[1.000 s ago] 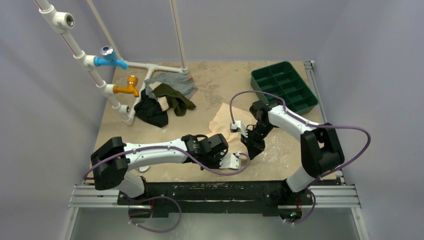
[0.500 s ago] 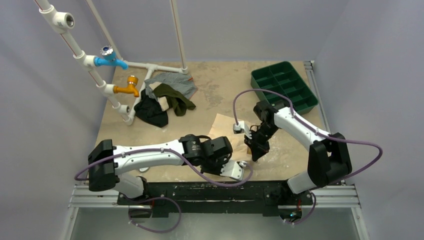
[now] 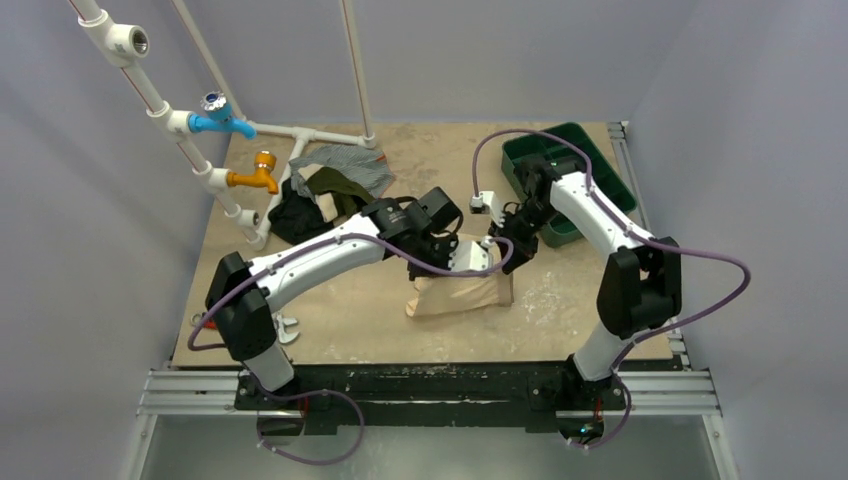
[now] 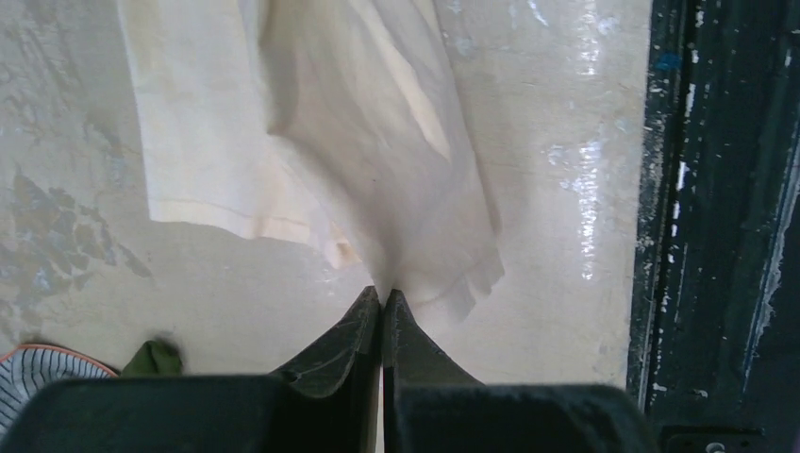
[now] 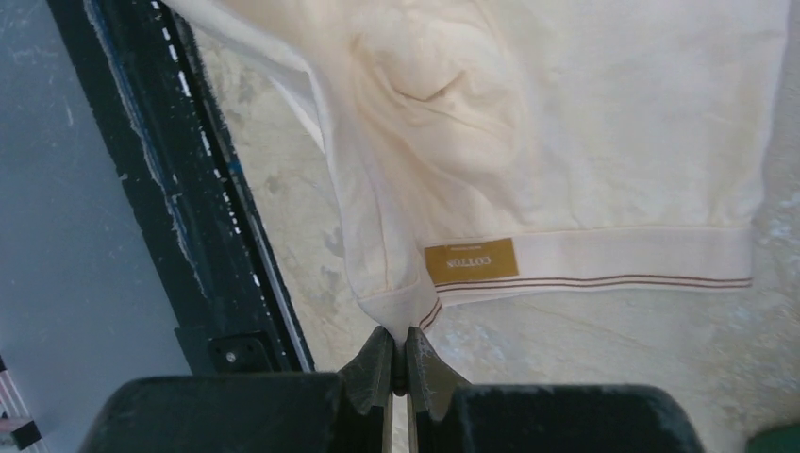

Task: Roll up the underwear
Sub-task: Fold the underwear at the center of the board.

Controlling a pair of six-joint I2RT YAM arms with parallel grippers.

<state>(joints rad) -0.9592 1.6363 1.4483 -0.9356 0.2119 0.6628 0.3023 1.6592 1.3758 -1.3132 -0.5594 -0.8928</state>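
The underwear [image 3: 458, 292] is a pale beige cloth, lifted by its near edge at mid-table and draping down toward the front. My left gripper [image 3: 447, 262] is shut on one corner of it; in the left wrist view the cloth [image 4: 311, 142] fans out from the pinched tips [image 4: 381, 294]. My right gripper [image 3: 505, 254] is shut on the other corner. In the right wrist view the striped waistband with a gold label [image 5: 472, 261] runs right from the closed tips [image 5: 397, 335]. The two grippers are close together, side by side.
A green compartment tray [image 3: 592, 190] sits at the back right, partly behind the right arm. A pile of dark, olive and grey striped garments [image 3: 325, 200] lies at the back left beside white pipes with a blue tap [image 3: 222, 120] and an orange tap [image 3: 255, 175]. A black rail [image 3: 450, 380] lines the front edge.
Both arms have swung from the front of the table toward the middle and back, carrying the underwear's edge up with them. The cloth now hangs between the grippers.
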